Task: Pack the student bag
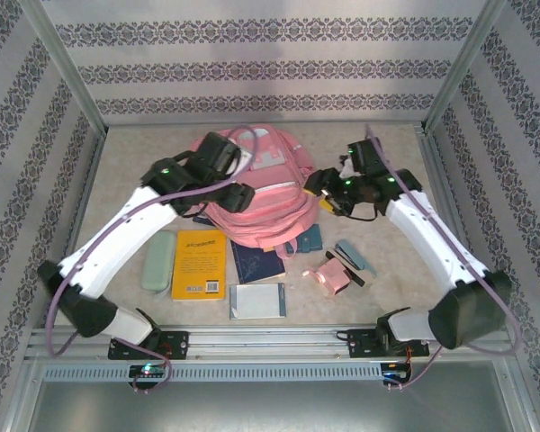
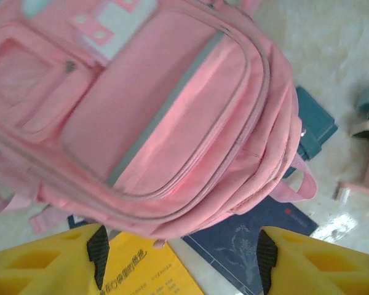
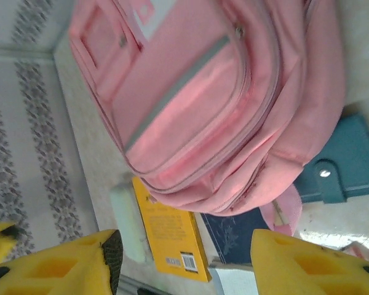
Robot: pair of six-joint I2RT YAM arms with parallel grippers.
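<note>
Two open, empty pincers, left gripper [image 2: 178,258] and right gripper [image 3: 187,261], face the student bag [image 1: 256,193]; we should spread its main compartment wide before lifting the yellow book [image 1: 200,263].

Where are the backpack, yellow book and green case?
pink backpack [image 1: 270,202], top external view, front panel.
yellow book [image 1: 199,263], top external view, cover centre.
pale green case [image 1: 158,261], top external view, its middle.

A yellow book [image 1: 199,264] is lying on the desk [image 1: 333,310], a pale green case [image 1: 158,261] just beside it. A navy book [image 1: 256,264], a grey notebook [image 1: 257,301], a teal wallet [image 1: 310,239] and a small pink pouch [image 1: 331,275] are lying to its right
</note>
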